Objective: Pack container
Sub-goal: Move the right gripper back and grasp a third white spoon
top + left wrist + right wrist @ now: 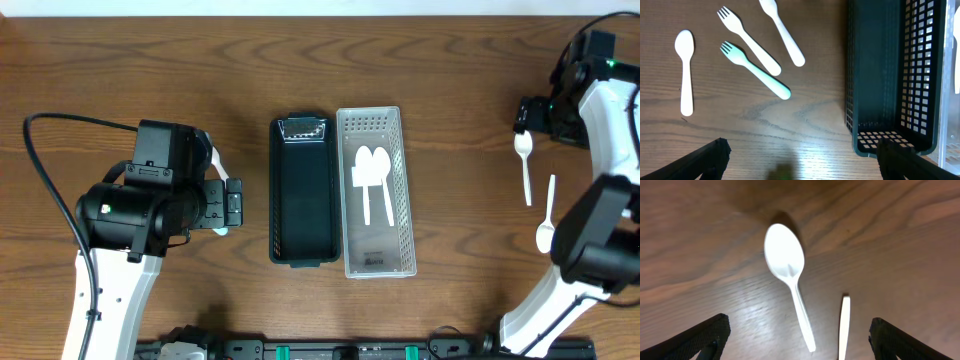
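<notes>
The right gripper (800, 335), spread wide, hangs over a white spoon (784, 256) near the table's right edge. The left gripper (800, 156) gapes beside the black basket (851, 75).

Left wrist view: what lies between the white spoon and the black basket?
In the left wrist view, a white fork, a teal fork and another white utensil lie between the white spoon and the black basket.
</notes>
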